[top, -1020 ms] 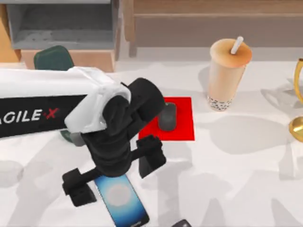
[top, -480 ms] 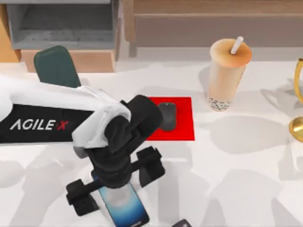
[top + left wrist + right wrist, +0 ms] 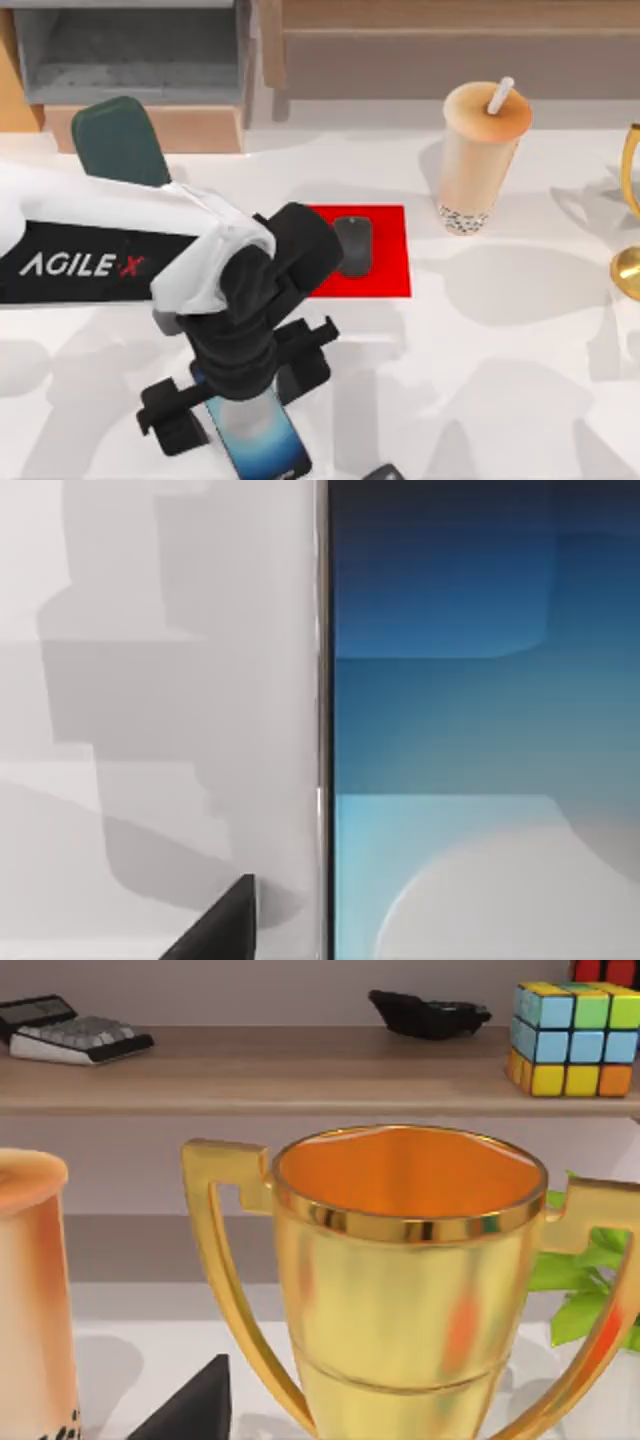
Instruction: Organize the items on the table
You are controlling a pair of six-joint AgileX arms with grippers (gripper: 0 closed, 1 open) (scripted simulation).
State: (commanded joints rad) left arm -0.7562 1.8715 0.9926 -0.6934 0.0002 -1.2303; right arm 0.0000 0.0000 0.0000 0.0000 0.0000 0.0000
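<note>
Left gripper [image 3: 240, 388]: low over the near-left part of the table [image 3: 520, 340], fingers spread and straddling the smartphone [image 3: 258, 440]; one dark fingertip [image 3: 215, 930] stands just beside the phone's edge, contact not discernible.
Smartphone: flat on the table at the near edge, screen up and glowing blue-white; its upper end is hidden under the gripper.
Mouse [image 3: 352, 246]: dark grey, resting on a red mat [image 3: 385, 252] near the table's middle, partly covered by the left arm's wrist.
Bubble-tea cup [image 3: 480, 156]: upright at the far side, right of the mat, white straw [image 3: 500, 96] sticking up; well apart from the phone.
Gold trophy [image 3: 405, 1290]: at the table's right edge, close in front of the right wrist camera.
Right gripper: one dark fingertip [image 3: 195, 1408] visible; grip state cannot be told.
Shelf [image 3: 300, 1065] behind: calculator, colour cube.
</note>
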